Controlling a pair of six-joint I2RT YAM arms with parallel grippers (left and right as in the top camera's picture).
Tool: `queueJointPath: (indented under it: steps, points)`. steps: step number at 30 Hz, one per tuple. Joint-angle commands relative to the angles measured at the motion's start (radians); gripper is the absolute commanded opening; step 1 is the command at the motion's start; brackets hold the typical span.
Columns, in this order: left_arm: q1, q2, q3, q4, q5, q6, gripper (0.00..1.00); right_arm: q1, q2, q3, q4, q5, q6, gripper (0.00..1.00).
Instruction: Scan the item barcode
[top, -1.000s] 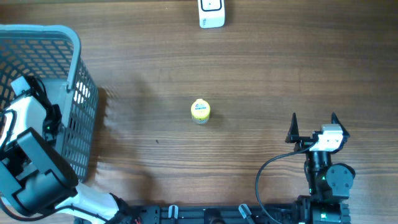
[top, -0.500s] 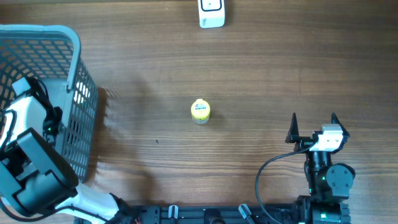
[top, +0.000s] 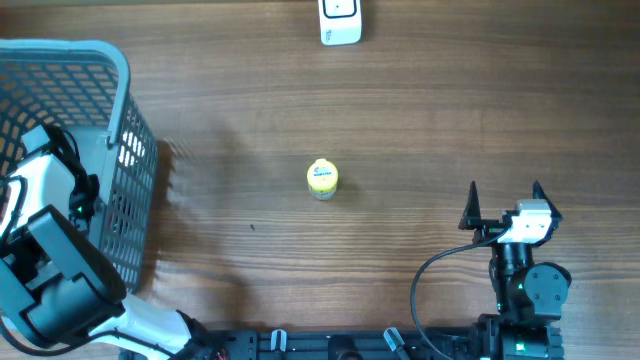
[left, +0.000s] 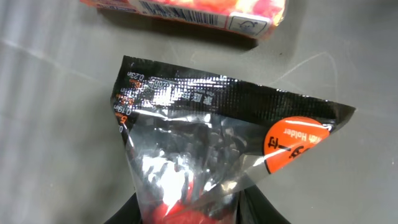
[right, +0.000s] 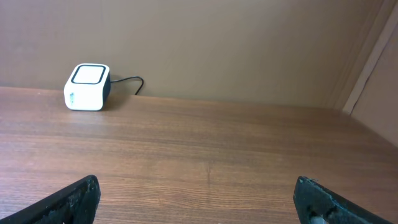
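The left end effector (left: 189, 206) flanks the clear packet (left: 211, 143), lower frame (clenched or not, cannot tell); right end effector (right: 194, 188) released.

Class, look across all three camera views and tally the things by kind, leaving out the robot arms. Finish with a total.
Basket: 1
Scanner: 1
Yellow-topped jar: 1
Clear packet: 1
Orange box: 1
Total: 5

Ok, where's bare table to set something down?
Bare wood between the scanner and the small yellow item, and across to the right end effector. Also between the basket and that item. Crowded inside the basket: a pouch and a box lie there.
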Motion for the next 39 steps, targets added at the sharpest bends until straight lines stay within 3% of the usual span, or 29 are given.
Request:
queueJointPath:
  steps: [1, 6, 19, 31, 39]
  points:
    - [0.002, 0.072, -0.059, -0.033, 0.076, 0.004, 0.25, -0.002, 0.002, -0.001, 0.002, -0.013, 0.015, 1.00]
    - [0.002, 0.072, -0.059, -0.032, 0.146, 0.004, 0.15, -0.002, 0.002, -0.001, 0.002, -0.013, 0.015, 1.00]
    - [0.002, 0.056, 0.040, -0.071, 0.306, 0.028, 0.14, -0.002, 0.002, -0.001, 0.002, -0.013, 0.015, 0.99]
    - [0.002, 0.021, 0.304, -0.209, 0.351, 0.058, 0.14, -0.002, 0.002, -0.001, 0.002, -0.013, 0.015, 1.00]
    - [0.002, 0.019, 0.503, -0.283, 0.463, 0.113, 0.14, -0.002, 0.002, -0.001, 0.002, -0.013, 0.015, 1.00]
